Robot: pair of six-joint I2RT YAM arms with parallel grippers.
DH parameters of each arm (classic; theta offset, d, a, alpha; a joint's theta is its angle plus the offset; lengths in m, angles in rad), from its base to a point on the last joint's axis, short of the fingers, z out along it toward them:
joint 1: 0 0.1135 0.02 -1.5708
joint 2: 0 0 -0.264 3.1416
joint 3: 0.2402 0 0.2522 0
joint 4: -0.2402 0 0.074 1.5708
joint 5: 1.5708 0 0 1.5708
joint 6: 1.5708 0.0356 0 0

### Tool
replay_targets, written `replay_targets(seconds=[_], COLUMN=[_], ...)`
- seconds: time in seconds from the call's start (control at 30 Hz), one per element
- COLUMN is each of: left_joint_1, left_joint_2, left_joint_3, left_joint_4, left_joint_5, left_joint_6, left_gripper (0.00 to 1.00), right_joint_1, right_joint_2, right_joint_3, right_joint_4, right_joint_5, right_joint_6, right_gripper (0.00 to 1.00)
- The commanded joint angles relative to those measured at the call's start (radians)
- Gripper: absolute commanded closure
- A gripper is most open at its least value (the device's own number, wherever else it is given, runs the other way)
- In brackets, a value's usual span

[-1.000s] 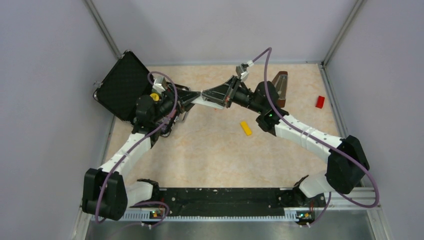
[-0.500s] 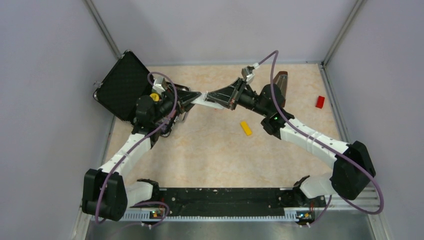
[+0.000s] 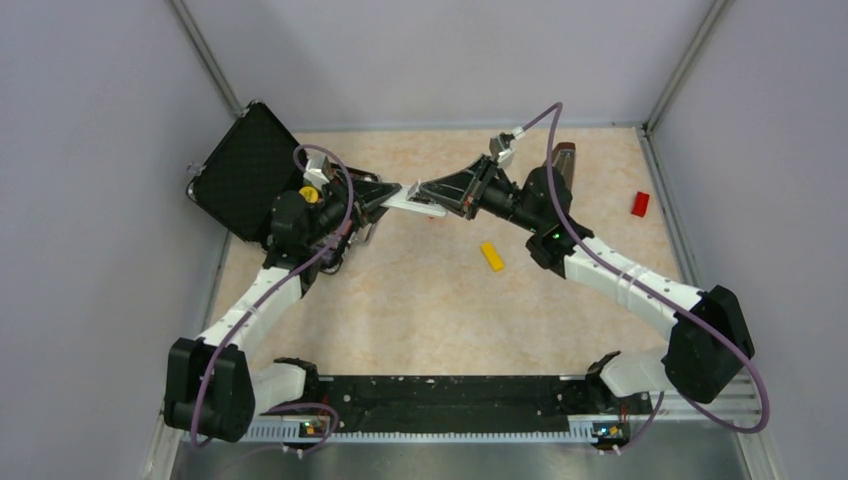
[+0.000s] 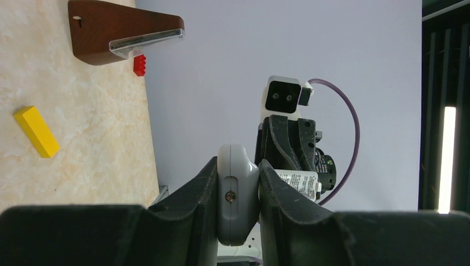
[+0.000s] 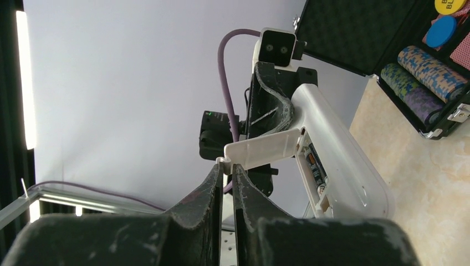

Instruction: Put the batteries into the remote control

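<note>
My left gripper point(image 4: 238, 162) is shut on the white remote control point(image 4: 237, 194) and holds it in the air, seen end-on between the fingers. In the top view the remote point(image 3: 408, 199) bridges both grippers above the table's back middle. My right gripper point(image 5: 225, 166) is shut on the edge of a small white cover piece point(image 5: 266, 148), which stands out from the remote's point(image 5: 343, 160) open back recess. One dark battery point(image 5: 315, 166) lies in that recess. Any second battery is hidden.
A yellow block point(image 3: 491, 255) lies mid-table and a red block point(image 3: 639, 204) at the right edge. A brown wooden piece point(image 3: 563, 165) stands at the back right. An open black case point(image 3: 245, 170) with poker chips point(image 5: 424, 83) sits at the back left.
My right arm has swung right and its gripper has drawn back a little from the left gripper, still pinching the white cover piece. My left gripper holds the remote in the same place.
</note>
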Motion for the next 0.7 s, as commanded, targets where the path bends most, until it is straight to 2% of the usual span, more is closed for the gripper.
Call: replay_targets(seconds=[0.0, 0.67], left_joint_1=[0.000, 0.000], left_joint_2=[-0.039, -0.016], left_joint_3=[0.014, 0.019], left_joint_4=[0.110, 0.107], left_joint_5=[0.012, -0.001], left_joint_6=[-0.017, 0.005], left_gripper=[1.00, 1.00], right_joint_1=[-0.014, -0.043], right_joint_2=[-0.024, -0.044], right_joint_3=[-0.007, 0.031], right_joint_4=[-0.077, -0.308], right_joint_5=[0.000, 0.007], right_joint_6=[-0.016, -0.068], right_gripper=[0.90, 0.85])
